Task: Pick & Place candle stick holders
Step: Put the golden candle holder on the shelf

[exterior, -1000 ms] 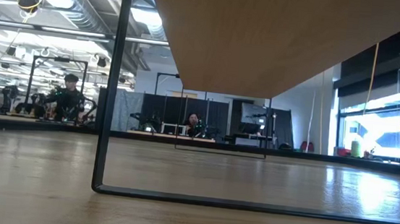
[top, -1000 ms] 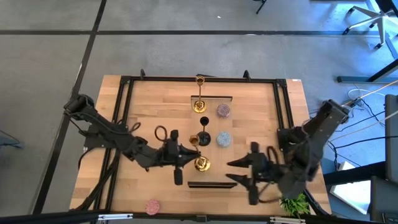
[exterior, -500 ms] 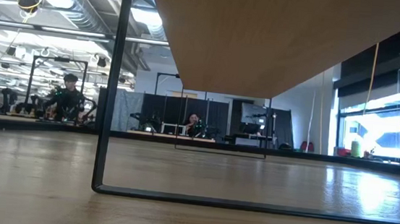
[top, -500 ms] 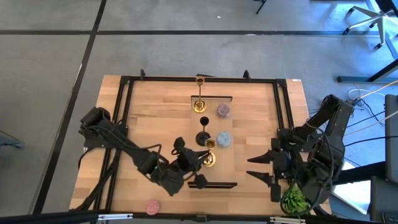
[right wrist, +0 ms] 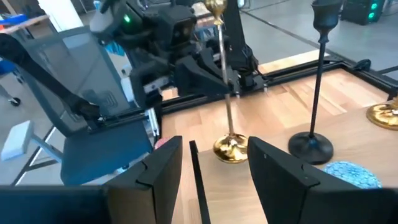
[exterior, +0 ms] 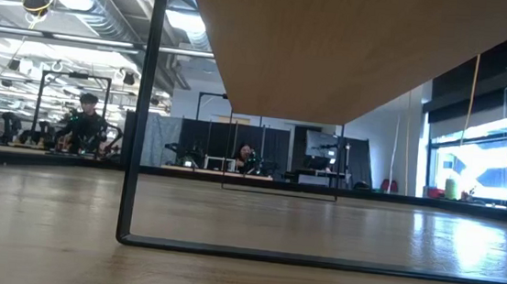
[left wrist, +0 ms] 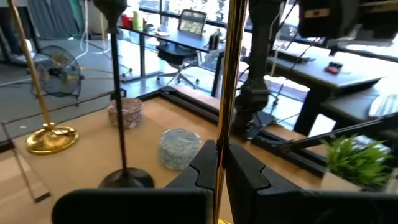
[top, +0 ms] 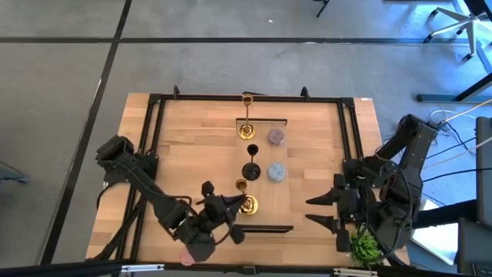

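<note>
- No brand, label or writing can be read on anything
- The left gripper (top: 227,209) is clamped on the thin stem of a gold candle holder (top: 246,202) near the table's (top: 184,138) front middle; stem upright, round base on the wood
- The right gripper (top: 319,209) hangs near the table's right front, fingers apart, holding nothing
- A black candle holder (top: 251,163) and a second gold one (top: 247,121) stand upright behind it, in a row toward the back
- A blue disc (top: 276,172) and a mauve disc (top: 276,137) lie just beside that row
</note>
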